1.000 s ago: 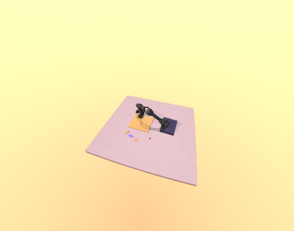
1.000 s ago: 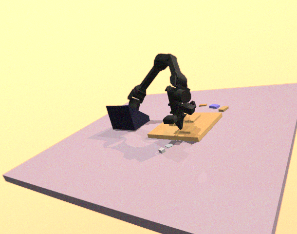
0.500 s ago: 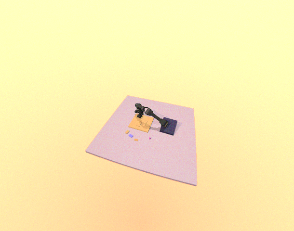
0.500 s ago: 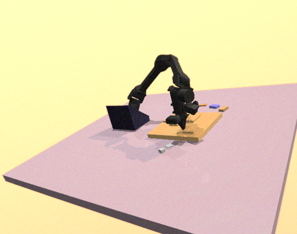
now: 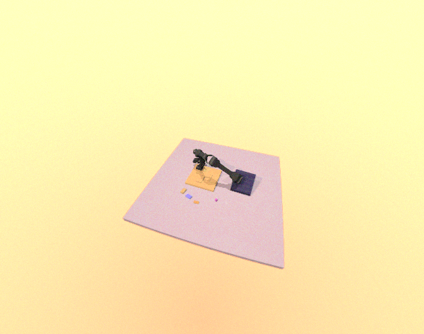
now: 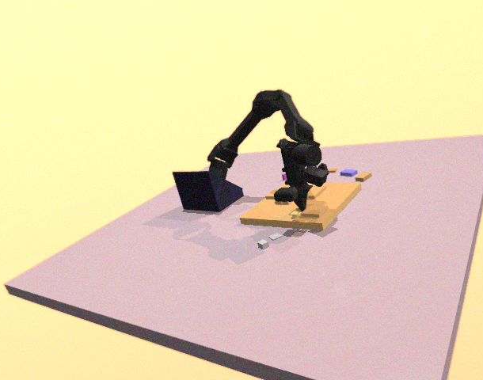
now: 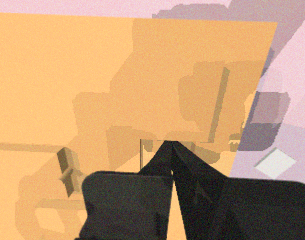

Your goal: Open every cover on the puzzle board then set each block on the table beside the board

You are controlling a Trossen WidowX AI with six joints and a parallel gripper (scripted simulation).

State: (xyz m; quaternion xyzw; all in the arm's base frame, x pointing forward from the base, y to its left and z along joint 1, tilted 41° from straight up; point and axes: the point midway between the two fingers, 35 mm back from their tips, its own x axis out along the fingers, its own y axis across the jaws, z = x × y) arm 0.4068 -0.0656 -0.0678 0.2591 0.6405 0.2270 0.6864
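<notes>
Gripper over board; 2 pale pieces near its edge.

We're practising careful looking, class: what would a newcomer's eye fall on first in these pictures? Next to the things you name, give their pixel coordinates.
First, the black arm, arching from its dark base (image 5: pixel 249 186) (image 6: pixel 196 191) to a shut gripper (image 5: pixel 199 168) (image 6: pixel 301 208) (image 7: pixel 169 143) over the orange puzzle board (image 5: pixel 194 181) (image 6: pixel 262 212) (image 7: pixel 52 65). Then the blue piece (image 5: pixel 188 196) (image 6: pixel 348 172), bright on the pink table (image 5: pixel 240 229) (image 6: pixel 192 294) (image 7: pixel 67 6) between two orange ones, beyond the board in the exterior view.

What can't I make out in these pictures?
- Board's wells: partly behind the gripper in the wrist view.
- Pink block: partly behind the arm, exterior view.
- Gripper tips' contact with the board: too small, top view.
- White pieces: cut off or hidden, wrist view's right edge.
</notes>
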